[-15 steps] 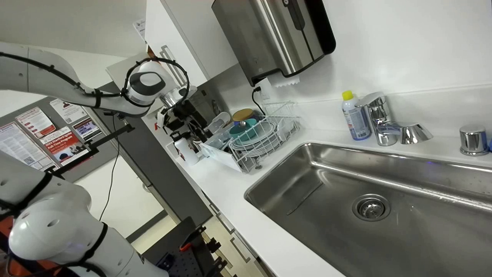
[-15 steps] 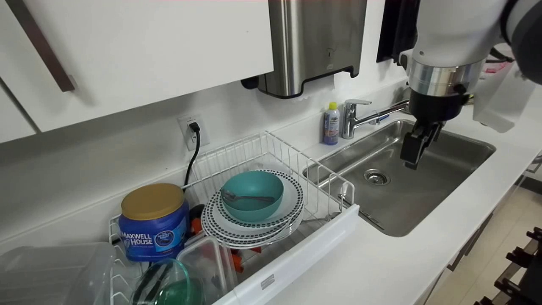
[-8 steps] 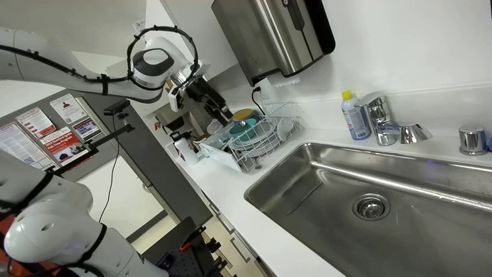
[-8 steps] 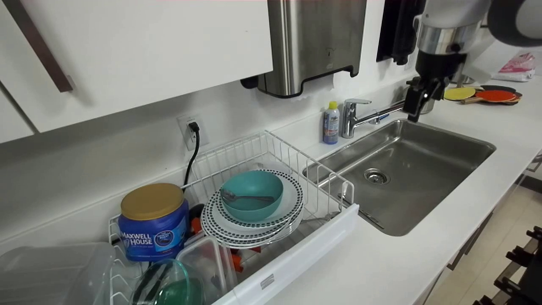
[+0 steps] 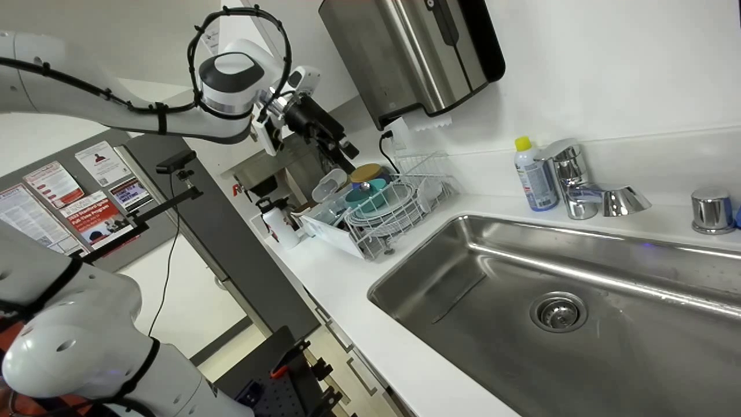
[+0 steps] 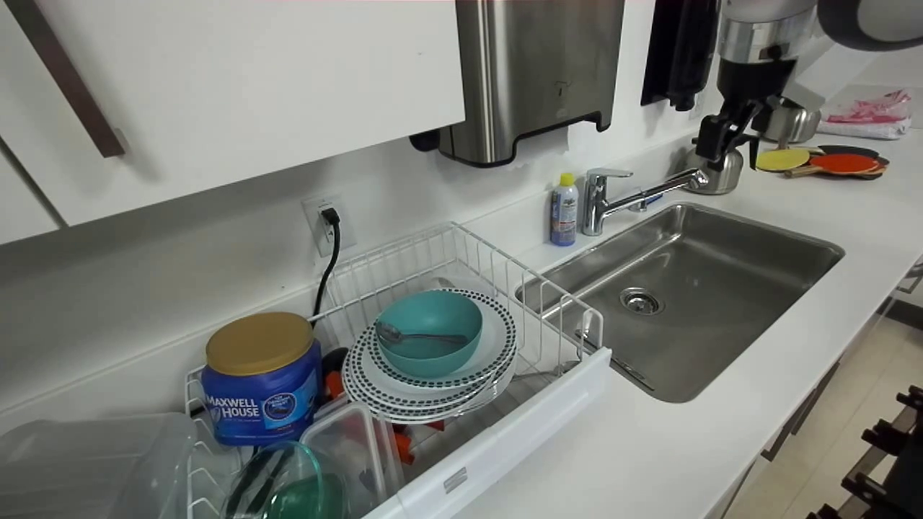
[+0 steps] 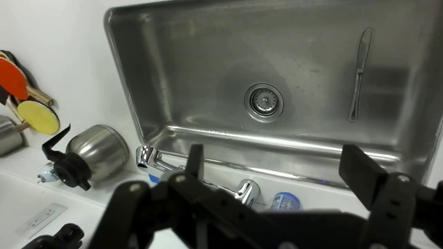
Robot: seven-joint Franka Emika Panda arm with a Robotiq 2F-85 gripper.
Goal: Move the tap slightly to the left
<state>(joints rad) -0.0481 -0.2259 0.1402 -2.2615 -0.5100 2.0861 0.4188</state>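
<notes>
The chrome tap [image 5: 574, 194] stands behind the sink's rear edge and also shows in an exterior view [image 6: 593, 209]. Its slim spout [image 6: 645, 196] reaches along the back of the sink. In the wrist view, the tap's base [image 7: 250, 191] and spout end [image 7: 147, 158] show; my left finger [image 7: 196, 160] hides part of the spout between them. My gripper [image 7: 275, 164] is open with nothing between its fingers. It hangs in the air near the spout's far end in an exterior view [image 6: 731, 150]; I cannot tell if it touches. It also shows in an exterior view [image 5: 348, 157].
A blue-and-white bottle [image 6: 564, 210] stands close beside the tap. A steel sink [image 7: 207, 69] holds a knife [image 7: 360, 72]. A steel jug [image 7: 98, 150] stands past the spout end. A steel dispenser box [image 6: 537, 72] hangs above; a dish rack [image 6: 505, 461] stands beside the sink.
My gripper has moved from over the sink up and back toward the wall and the spout end. Its fingers are still wide apart. The tap looks unmoved.
</notes>
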